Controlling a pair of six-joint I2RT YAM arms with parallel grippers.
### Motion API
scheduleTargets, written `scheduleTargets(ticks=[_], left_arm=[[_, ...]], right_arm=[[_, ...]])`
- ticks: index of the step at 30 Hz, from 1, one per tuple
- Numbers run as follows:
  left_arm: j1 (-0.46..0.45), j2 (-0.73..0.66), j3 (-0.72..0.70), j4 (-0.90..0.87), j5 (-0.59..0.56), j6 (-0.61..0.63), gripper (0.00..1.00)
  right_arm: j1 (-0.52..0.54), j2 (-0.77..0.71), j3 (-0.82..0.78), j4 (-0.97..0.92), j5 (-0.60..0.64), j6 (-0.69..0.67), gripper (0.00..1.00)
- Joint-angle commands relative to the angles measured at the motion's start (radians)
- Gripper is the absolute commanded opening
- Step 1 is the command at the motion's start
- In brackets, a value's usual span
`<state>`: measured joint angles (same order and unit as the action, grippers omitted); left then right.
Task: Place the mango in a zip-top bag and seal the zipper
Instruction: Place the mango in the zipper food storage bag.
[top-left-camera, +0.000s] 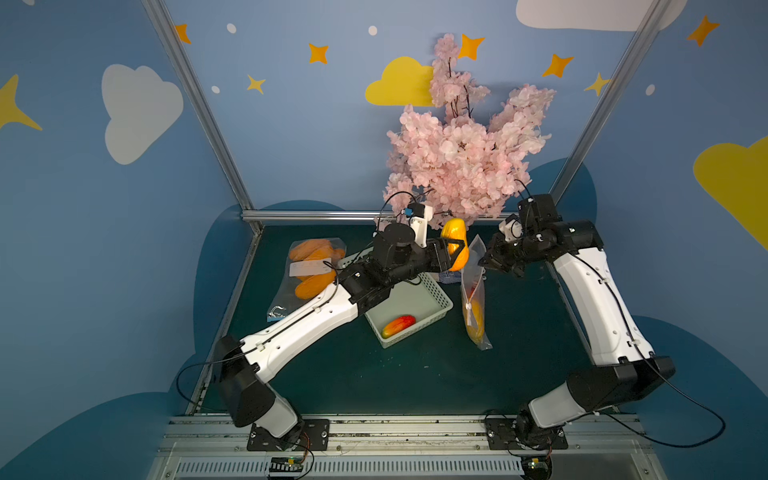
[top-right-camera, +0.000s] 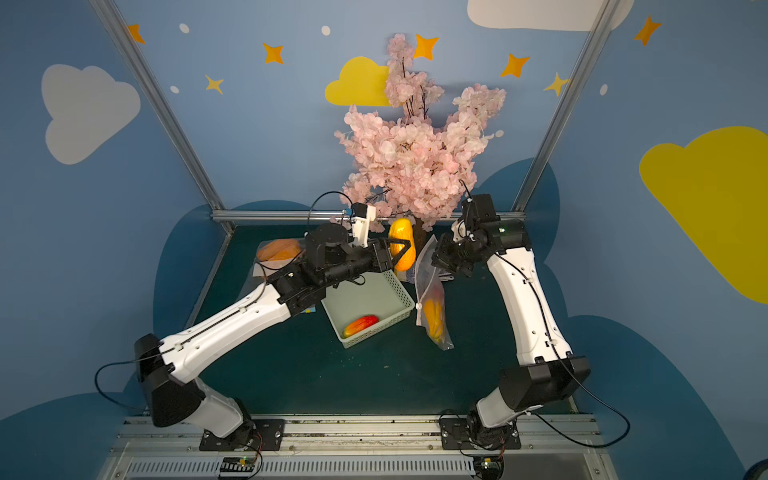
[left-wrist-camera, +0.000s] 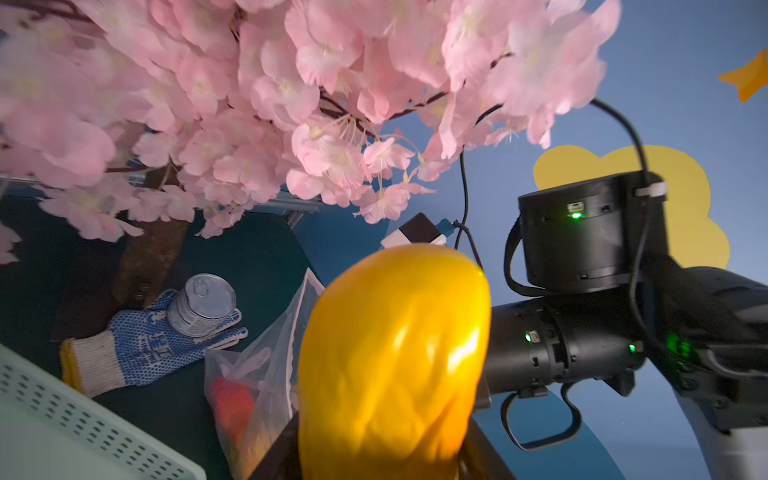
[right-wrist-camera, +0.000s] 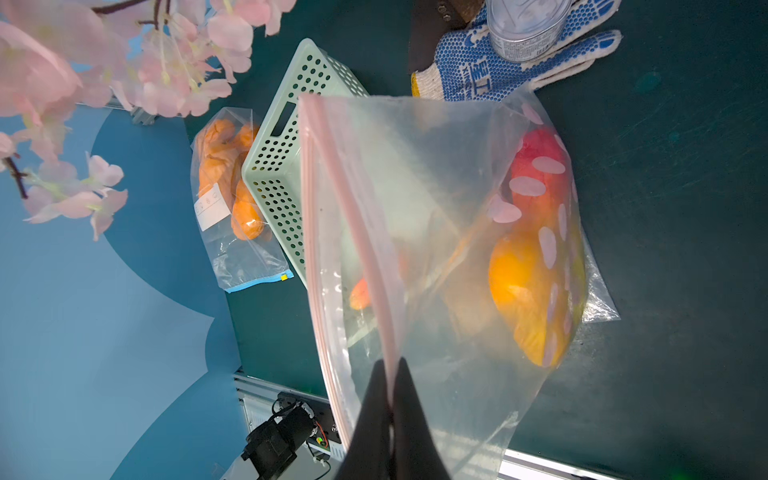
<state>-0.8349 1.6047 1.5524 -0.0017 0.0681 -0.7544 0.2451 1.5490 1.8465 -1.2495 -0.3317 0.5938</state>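
— Dark green mat (top-left-camera: 415, 374), blue cloud walls (top-left-camera: 291, 145). Position of mango (top-left-camera: 453, 229)?
— Aloft, clamped in left gripper (top-left-camera: 456, 253), just beside mouth of zip-top bag (top-left-camera: 474, 291). Bag rim pinched tight by right gripper (right-wrist-camera: 390, 401). Blossom branches (top-left-camera: 461, 166) close above, basket (top-left-camera: 411, 303) edge below. Open mat toward front.

blocked: blossom tree (top-left-camera: 461, 158) behind, basket (top-left-camera: 436, 291) just beside bag (top-left-camera: 473, 291) | free: mat (top-left-camera: 395, 374) in front
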Motion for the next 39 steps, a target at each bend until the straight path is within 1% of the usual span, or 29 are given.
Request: scheduleTargets(ticks=[1, 6, 10, 15, 22, 23, 25, 29, 30, 33, 36, 37, 39], left_arm=[[0.003, 0.074, 0.047, 0.148, 0.069, -0.042, 0.51], [0.002, 0.139, 0.037, 0.231, 0.089, -0.104, 0.5], [-0.004, 0.151, 0.031, 0.21, 0.088, -0.089, 0.5], [-0.026, 0.149, 0.007, 0.105, 0.051, 0.011, 0.48], [-0.032, 0.161, -0.003, -0.002, 0.001, 0.087, 0.49], [-0.035, 0.161, 0.007, -0.026, -0.006, 0.101, 0.5], [-0.042, 0.159, 0.019, -0.057, -0.01, 0.129, 0.57], [-0.058, 0.128, 0.014, -0.102, -0.02, 0.171, 0.77], [-0.058, 0.112, 0.008, -0.103, -0.023, 0.174, 0.8], [-0.066, 0.054, 0.001, -0.129, -0.034, 0.197, 0.82], [-0.068, -0.028, -0.024, -0.22, -0.055, 0.239, 0.81], [-0.067, -0.067, -0.058, -0.248, -0.076, 0.259, 0.8], [-0.048, -0.142, -0.136, -0.311, -0.075, 0.307, 0.79]], right_arm=[[0.0, -0.014, 0.025, -0.023, -0.023, -0.011, 0.0], [-0.002, -0.032, 0.019, -0.026, -0.027, -0.011, 0.0], [-0.003, -0.043, 0.013, -0.027, -0.029, -0.008, 0.0], [-0.007, -0.052, 0.011, -0.027, -0.029, -0.006, 0.0], [-0.007, -0.057, 0.011, -0.028, -0.027, -0.005, 0.0], [-0.006, -0.057, 0.011, -0.03, -0.027, -0.005, 0.0], [-0.007, -0.059, 0.01, -0.029, -0.026, -0.005, 0.0], [-0.007, -0.06, 0.004, -0.03, -0.023, -0.005, 0.0], [-0.006, -0.061, 0.003, -0.029, -0.021, -0.005, 0.0], [-0.007, -0.061, 0.003, -0.028, -0.018, -0.008, 0.0], [-0.006, -0.06, 0.006, -0.03, -0.014, -0.011, 0.0], [-0.006, -0.059, 0.006, -0.03, -0.013, -0.011, 0.0], [-0.006, -0.061, 0.005, -0.03, -0.012, -0.012, 0.0]])
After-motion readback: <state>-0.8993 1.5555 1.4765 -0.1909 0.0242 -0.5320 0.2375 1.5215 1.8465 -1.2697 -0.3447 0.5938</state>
